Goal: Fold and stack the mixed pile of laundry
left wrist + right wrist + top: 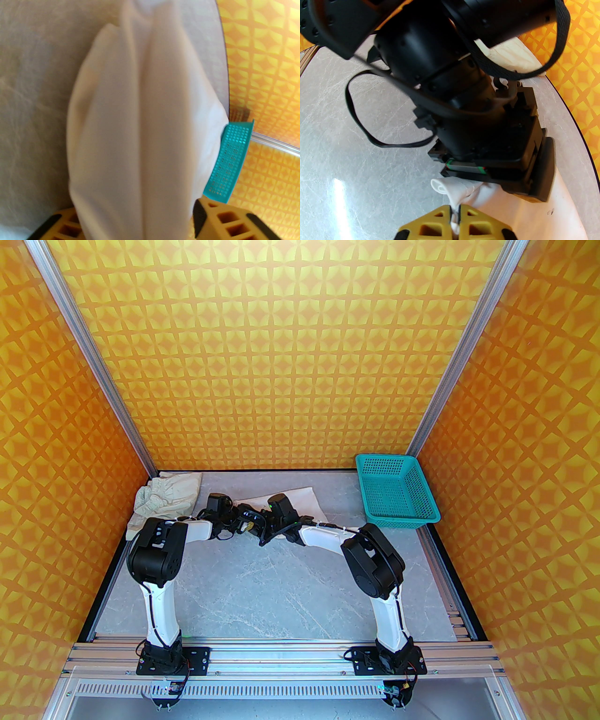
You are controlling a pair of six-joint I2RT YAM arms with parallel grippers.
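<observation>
Lab rig: aluminium frame (281, 656), patterned walls (281, 357)

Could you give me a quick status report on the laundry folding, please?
Right gripper shut on white shirt. Left gripper around shirt, grip unclear. Beige piece bunched far left. Teal basket far right, not obstructing.

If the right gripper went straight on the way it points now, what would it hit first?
Shut on a fold of the white shirt, the right gripper points at the left arm's black wrist housing. It would likely meet that housing first, though depth is unclear.
</observation>
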